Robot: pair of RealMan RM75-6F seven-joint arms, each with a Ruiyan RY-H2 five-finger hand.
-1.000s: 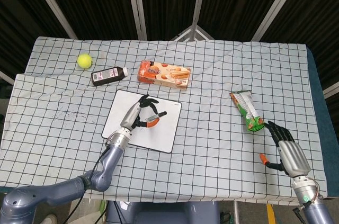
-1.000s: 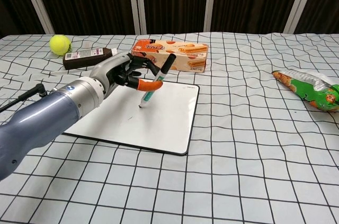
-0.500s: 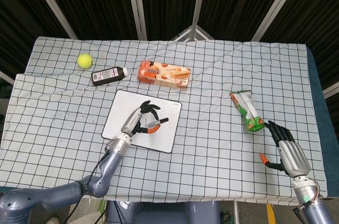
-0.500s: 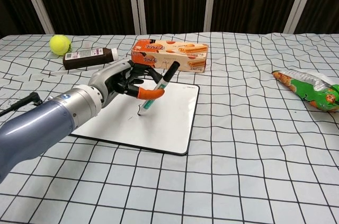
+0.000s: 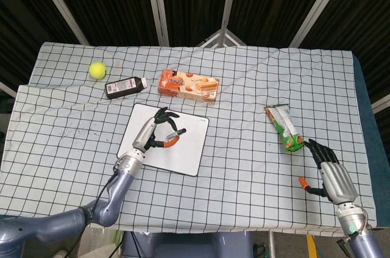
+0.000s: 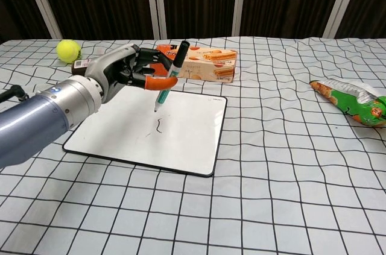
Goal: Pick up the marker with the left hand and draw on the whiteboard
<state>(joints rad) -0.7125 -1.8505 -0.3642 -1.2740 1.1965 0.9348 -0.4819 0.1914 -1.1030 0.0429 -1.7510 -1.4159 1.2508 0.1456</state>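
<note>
A white whiteboard (image 5: 183,151) (image 6: 181,140) with a dark rim lies on the checked cloth left of centre. My left hand (image 5: 151,133) (image 6: 123,71) hovers over it and pinches a green marker (image 5: 173,135) (image 6: 169,83) between thumb and fingers, black cap up, tip pointing down just above the board. A short dark squiggle (image 6: 158,125) shows on the board below the tip. My right hand (image 5: 329,175) rests at the near right of the table, fingers spread and holding nothing; only the head view shows it.
Behind the board sit an orange snack box (image 5: 187,85) (image 6: 202,63), a dark bottle (image 5: 125,87) (image 6: 99,62) and a yellow tennis ball (image 5: 96,70) (image 6: 68,50). A green and orange snack bag (image 5: 284,127) (image 6: 350,101) lies at the right.
My left hand drew downward on the board, then lifted and moved back toward the far left with the marker, leaving a short squiggle. The right hand stayed still.
</note>
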